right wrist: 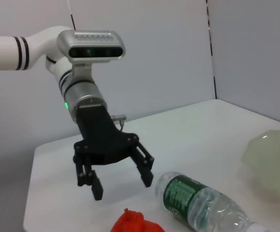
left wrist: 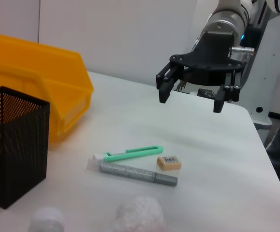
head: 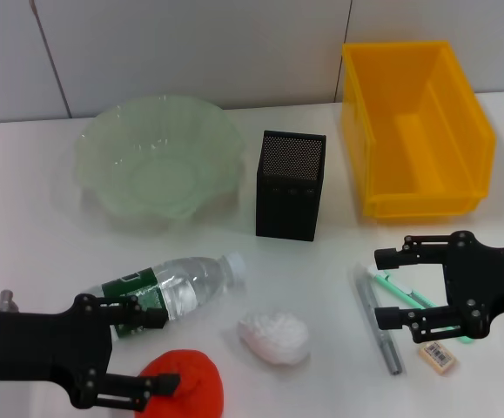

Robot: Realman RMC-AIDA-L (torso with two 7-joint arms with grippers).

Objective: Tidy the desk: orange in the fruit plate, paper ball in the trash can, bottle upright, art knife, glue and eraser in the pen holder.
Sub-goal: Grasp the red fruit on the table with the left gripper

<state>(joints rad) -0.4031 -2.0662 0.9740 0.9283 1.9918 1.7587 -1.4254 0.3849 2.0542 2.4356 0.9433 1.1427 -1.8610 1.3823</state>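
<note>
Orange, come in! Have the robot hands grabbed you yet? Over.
Left gripper open over the orange, nothing held. Right gripper open above the art knife. Orange on the table, fruit plate empty. Lying bottle close beside.

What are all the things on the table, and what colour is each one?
fruit plate: one, pale green, far left of the table
pen holder: one, black mesh, middle, upright
trash can: one, yellow, far right
bottle: one, clear with green label, lying on its side, near left
orange: one, orange-red, at the near edge
paper ball: one, white, near middle
art knife: one, green, lying near right
glue: one, silver-grey stick, beside the knife
eraser: one, beige, next to the glue
table: one, white
left gripper: one, black, open, by the orange
right gripper: one, black, open, over the knife
</note>
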